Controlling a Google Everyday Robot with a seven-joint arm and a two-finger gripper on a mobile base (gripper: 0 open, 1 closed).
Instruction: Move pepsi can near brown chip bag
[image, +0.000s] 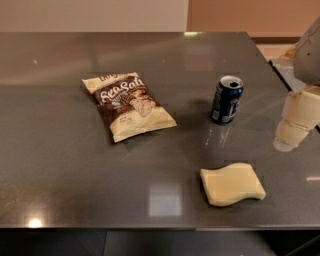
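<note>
The pepsi can (227, 99) stands upright on the dark table (75, 165), right of centre. It is dark blue with a silver top. The brown chip bag (128, 105) lies flat to the left of the can, a clear gap between them. The bag has a dark brown centre, cream edges and white lettering. My gripper (295, 122) hangs at the right edge of the view, to the right of the can and apart from it. It holds nothing that I can see.
A pale-yellow wavy sponge block (232, 184) lies near the table's front edge, below the can. The table's right edge (280, 75) runs just behind my arm. A wall stands behind the table's far edge.
</note>
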